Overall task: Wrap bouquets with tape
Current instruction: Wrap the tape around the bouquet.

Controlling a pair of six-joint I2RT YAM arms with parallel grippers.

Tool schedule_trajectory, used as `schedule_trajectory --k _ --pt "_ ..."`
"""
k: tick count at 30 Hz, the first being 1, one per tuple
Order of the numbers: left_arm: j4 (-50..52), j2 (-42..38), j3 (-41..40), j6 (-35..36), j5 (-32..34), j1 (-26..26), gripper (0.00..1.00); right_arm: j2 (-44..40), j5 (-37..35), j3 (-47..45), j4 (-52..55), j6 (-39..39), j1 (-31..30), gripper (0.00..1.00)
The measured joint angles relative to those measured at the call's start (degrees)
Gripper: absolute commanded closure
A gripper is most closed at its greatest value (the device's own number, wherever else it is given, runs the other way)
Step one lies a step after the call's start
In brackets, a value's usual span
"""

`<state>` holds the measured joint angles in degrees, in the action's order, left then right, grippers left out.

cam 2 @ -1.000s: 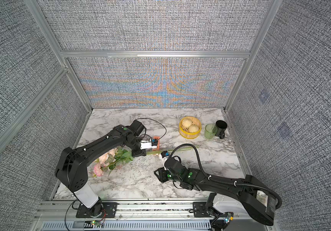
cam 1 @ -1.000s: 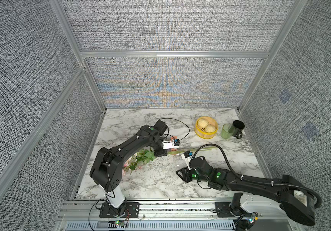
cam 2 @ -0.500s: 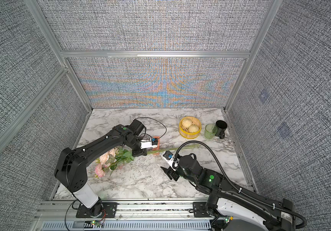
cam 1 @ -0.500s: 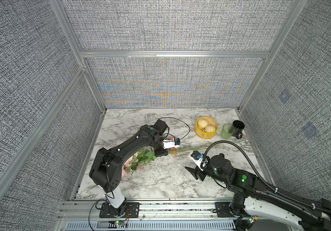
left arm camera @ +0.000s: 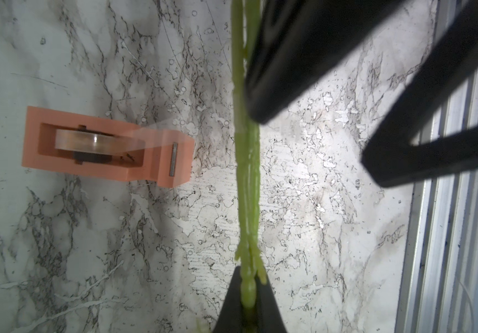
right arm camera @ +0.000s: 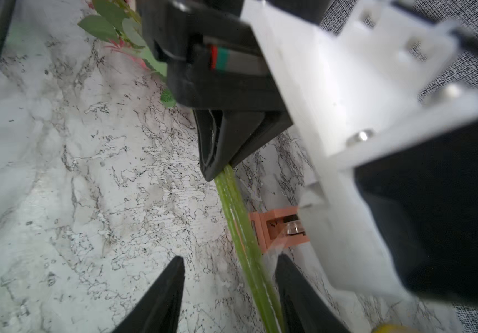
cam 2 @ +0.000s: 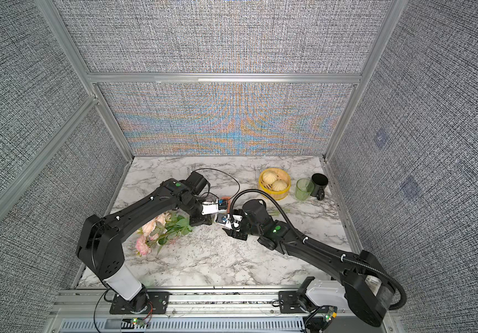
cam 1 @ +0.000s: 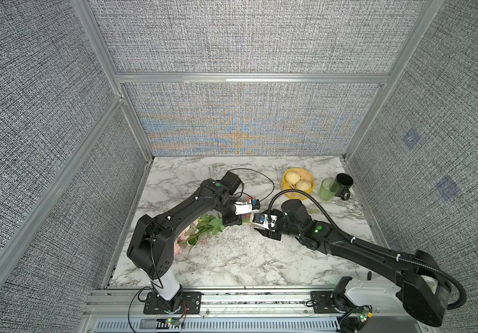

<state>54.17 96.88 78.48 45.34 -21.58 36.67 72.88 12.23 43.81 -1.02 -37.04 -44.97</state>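
Note:
The bouquets (cam 1: 203, 229) (cam 2: 160, 230) lie on the marble at the left, pink and peach roses with green leaves. Their long green stems (left arm camera: 246, 173) (right arm camera: 236, 213) run out to the right. My left gripper (cam 1: 233, 222) (cam 2: 201, 220) (left arm camera: 246, 276) is shut on the stems. My right gripper (cam 1: 266, 232) (cam 2: 235, 233) (right arm camera: 229, 265) stands open astride the stems a little further along; they lie close to one finger. The tape sits in its salmon-orange dispenser (left arm camera: 102, 127) (right arm camera: 272, 227) (cam 2: 225, 198) just behind the stems. A clear strip reaches from the roll towards them.
A yellow steamer basket (cam 1: 295, 196) with two buns stands at the back right. Beside it are a green glass cup (cam 1: 327, 188) and a black mug (cam 1: 344, 184). A black cable (cam 1: 258, 178) loops behind the left arm. Fabric walls close in three sides.
My right arm has swung up from the front of the table and brought its open gripper over the stems beside the left gripper. The left arm and the bouquets have not moved.

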Motion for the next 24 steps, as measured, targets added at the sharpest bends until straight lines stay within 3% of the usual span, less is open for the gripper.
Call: schedule_trajectory --k 9,18,24 --pt "2.08 0.55 1.66 0.74 -0.90 -0.02 1.00 4.98 1.09 1.05 -2.16 -6.67 1.40 0.56" --pt "5.05 2.34 3.93 1.60 -2.67 -0.02 1.00 7.21 -1.73 1.42 -2.91 -12.02 0.92 0.74" --pt "7.85 3.96 6.47 2.25 -2.71 -0.15 1.00 7.32 -4.50 1.20 -3.48 -16.22 -0.70 0.92"
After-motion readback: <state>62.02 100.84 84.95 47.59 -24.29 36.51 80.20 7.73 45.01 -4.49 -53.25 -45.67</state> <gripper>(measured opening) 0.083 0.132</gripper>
